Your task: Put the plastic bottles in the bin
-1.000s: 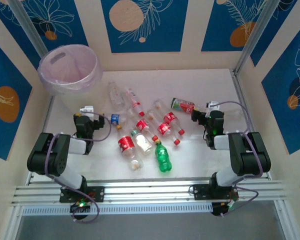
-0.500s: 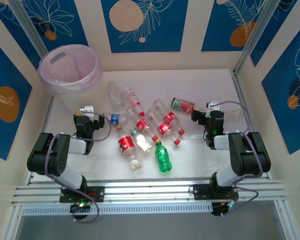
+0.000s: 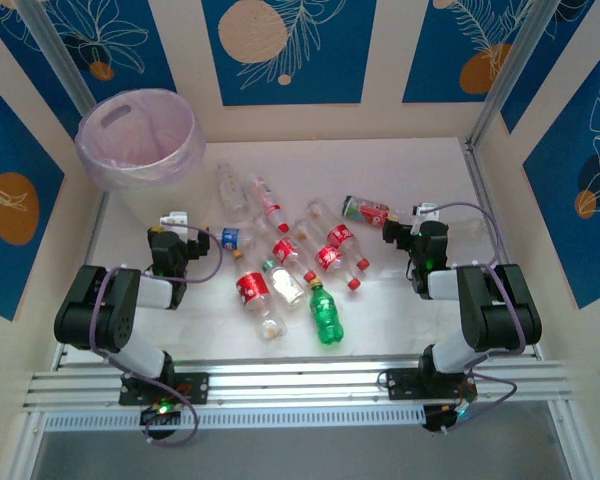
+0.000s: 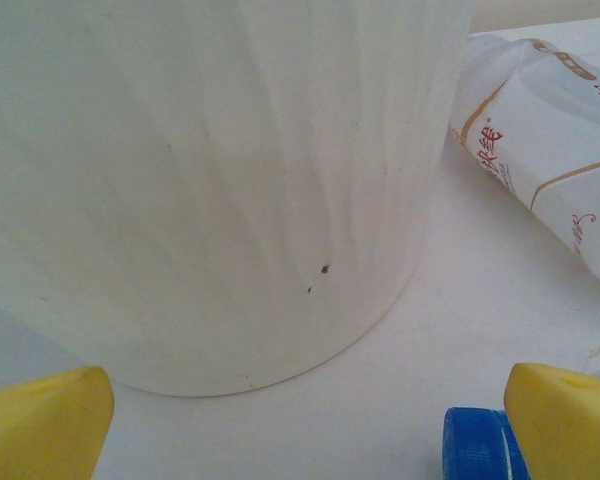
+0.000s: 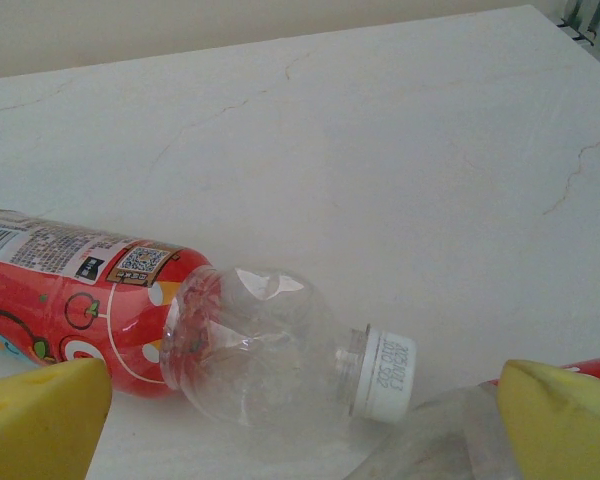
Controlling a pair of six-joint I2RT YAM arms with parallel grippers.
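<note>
Far left, the bin [image 3: 140, 140] stands in the surface's [image 3: 410, 165] back corner. The left end effector [image 3: 170, 228] gapes wide at its wall, empty. Plastic bottles [image 3: 250, 288] lie scattered mid-surface. The right end effector [image 3: 406, 228] is spread wide and empty, with a white-capped bottle [image 5: 250, 345] just ahead.

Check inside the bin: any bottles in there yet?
From above, the bin shows its thin liner bag and no bottle shape. Its near inner wall and bottom are hidden behind the rim, so unconfirmed. The plastic bottles lie on the table.
</note>
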